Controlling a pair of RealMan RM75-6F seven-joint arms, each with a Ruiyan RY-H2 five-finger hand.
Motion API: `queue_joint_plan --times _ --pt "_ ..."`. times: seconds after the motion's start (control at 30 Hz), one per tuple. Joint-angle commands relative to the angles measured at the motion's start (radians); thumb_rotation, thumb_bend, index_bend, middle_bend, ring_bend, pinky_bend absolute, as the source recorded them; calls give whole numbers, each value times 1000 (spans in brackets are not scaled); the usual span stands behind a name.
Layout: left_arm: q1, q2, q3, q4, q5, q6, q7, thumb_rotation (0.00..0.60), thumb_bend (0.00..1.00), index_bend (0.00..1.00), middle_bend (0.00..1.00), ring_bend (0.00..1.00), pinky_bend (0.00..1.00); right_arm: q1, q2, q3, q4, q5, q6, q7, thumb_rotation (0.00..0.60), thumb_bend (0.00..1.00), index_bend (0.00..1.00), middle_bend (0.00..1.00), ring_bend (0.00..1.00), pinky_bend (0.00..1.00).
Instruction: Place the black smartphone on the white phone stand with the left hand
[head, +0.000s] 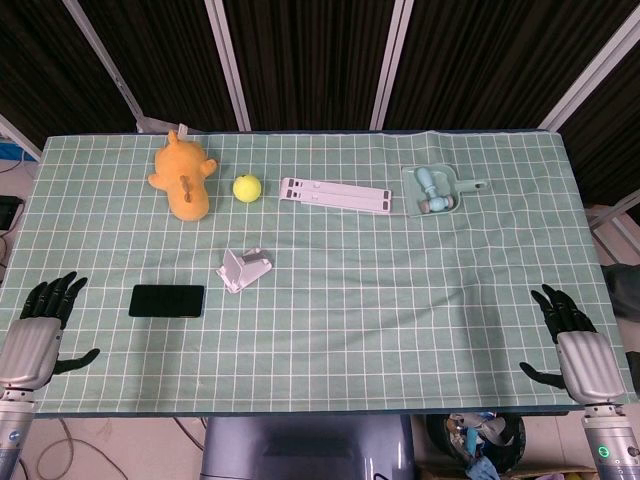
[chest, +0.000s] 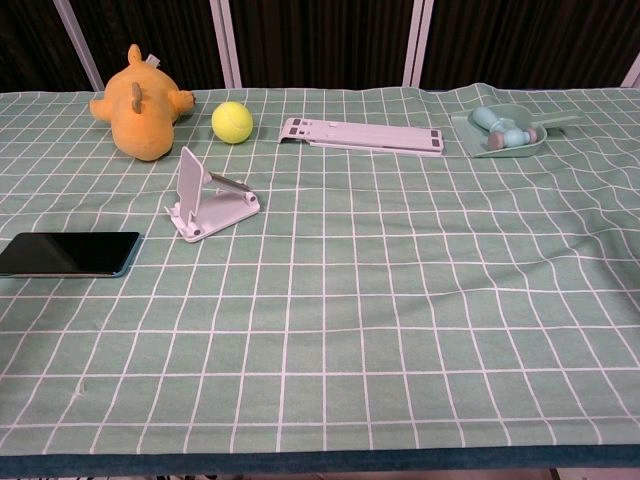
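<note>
The black smartphone (head: 167, 300) (chest: 69, 254) lies flat on the green checked cloth at the left. To its right and a little farther back, the white phone stand (head: 244, 269) (chest: 205, 198) sits folded out with nothing on it. My left hand (head: 42, 325) is held above the table's left front edge, left of the phone and apart from it, its fingers spread and holding nothing. At the right front edge my right hand (head: 573, 335) is also held up with its fingers apart. Neither hand shows in the chest view.
At the back left lie an orange plush toy (head: 183, 175) (chest: 141, 107) and a yellow ball (head: 247, 187) (chest: 232, 122). A long white folded rack (head: 336, 194) (chest: 362, 134) lies at the back middle. A green tray (head: 440, 187) (chest: 505, 133) with small items sits back right.
</note>
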Motion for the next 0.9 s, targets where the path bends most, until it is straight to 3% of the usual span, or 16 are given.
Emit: queue_joint_plan --times 0.03,0.63,0.9 --pt "0 0 0 0 0 0 0 600 43 0 0 0 0 0 0 0 0 0 0 0 600 104 0 0 0 214" --pt "-3 -1 -1 -2 -9 -9 4 600 43 0 0 0 0 2 -4 3 -3 11 -7 -3 600 104 0 0 0 214" --pt "-32 10 -26 -42 -53 -53 40 600 43 0 0 0 0 4 -3 4 -6 17 -14 5 600 104 0 0 0 214"
